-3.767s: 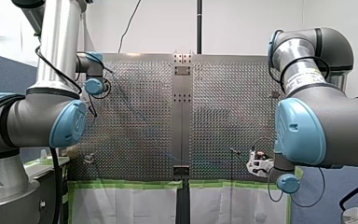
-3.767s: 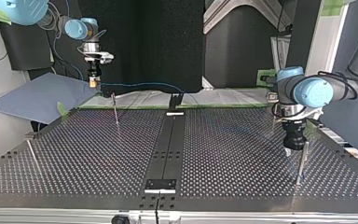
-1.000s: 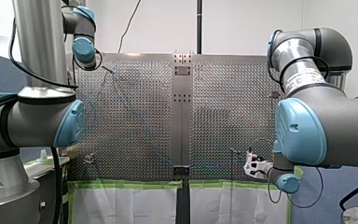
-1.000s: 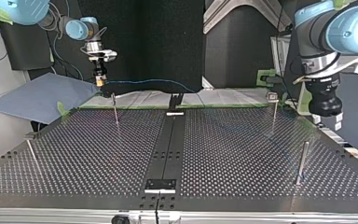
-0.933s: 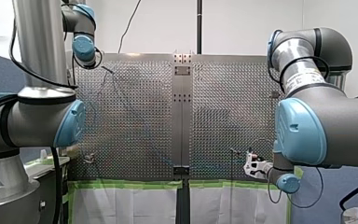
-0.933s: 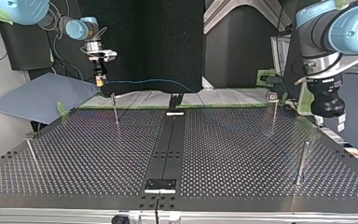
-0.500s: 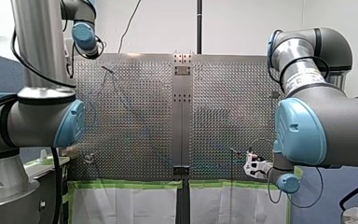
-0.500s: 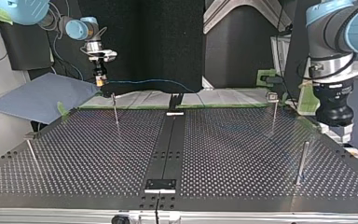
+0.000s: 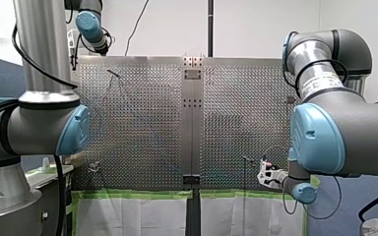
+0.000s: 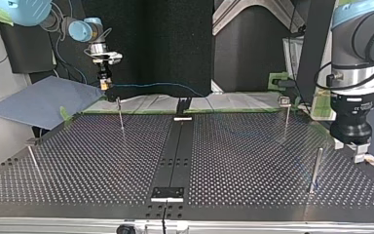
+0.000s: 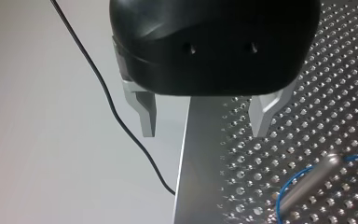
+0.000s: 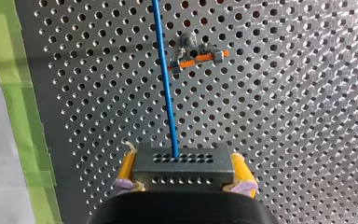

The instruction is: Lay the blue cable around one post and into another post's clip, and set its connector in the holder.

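Observation:
My right gripper (image 12: 181,179) is shut on the grey connector block (image 12: 181,165), with yellow pads (image 12: 240,170) on both of its sides. The blue cable (image 12: 165,79) runs ahead from the block, passing beside a post with an orange clip (image 12: 196,52). In the top view my right gripper (image 10: 105,87) hangs at the far left edge of the table, and the cable (image 10: 165,86) stretches away to the right. My left gripper (image 11: 205,121) is open and holds nothing. It hovers over the table's edge, just off a plain post (image 11: 307,179) that the cable (image 11: 283,193) loops around.
Perforated table (image 10: 243,161) with a dark centre strip (image 10: 175,151). Thin posts stand at the top view's left (image 10: 120,114), near left (image 10: 33,161), right back (image 10: 286,117) and right front (image 10: 314,168). A blue sheet (image 10: 39,100) lies off the left edge.
My left arm has lifted away from the looped post and drifted toward the top view's right edge, fingers still open. My right arm and the connector have shifted slightly to the top view's right.

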Robot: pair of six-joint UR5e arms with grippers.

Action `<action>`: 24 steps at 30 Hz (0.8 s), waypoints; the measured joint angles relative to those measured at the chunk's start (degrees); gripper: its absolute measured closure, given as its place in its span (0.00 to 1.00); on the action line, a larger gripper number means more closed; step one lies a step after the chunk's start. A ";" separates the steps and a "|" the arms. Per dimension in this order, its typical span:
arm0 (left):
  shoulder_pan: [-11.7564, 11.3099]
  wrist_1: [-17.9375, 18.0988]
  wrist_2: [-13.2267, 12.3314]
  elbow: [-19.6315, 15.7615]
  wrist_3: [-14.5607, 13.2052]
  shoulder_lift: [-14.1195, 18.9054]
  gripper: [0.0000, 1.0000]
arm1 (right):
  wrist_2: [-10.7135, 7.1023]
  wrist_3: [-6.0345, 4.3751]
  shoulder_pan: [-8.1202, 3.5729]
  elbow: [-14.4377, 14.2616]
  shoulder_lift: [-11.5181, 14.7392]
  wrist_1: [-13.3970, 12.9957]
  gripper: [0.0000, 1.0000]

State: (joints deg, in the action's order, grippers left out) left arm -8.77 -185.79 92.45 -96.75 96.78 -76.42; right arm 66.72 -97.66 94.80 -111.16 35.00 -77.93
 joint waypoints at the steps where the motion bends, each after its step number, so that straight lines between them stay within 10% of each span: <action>1: 0.00 -0.40 0.04 0.41 -0.42 0.00 0.00 | 0.00 0.00 0.00 0.00 0.00 0.01 0.79; 24: 2.59 -11.75 4.67 5.78 -8.99 -0.16 0.00 | 0.08 0.01 0.01 0.01 -0.01 0.29 0.79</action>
State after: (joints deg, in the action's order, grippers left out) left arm -6.18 -197.54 97.12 -90.98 87.79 -76.58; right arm 66.80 -97.65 94.81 -111.15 35.00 -77.64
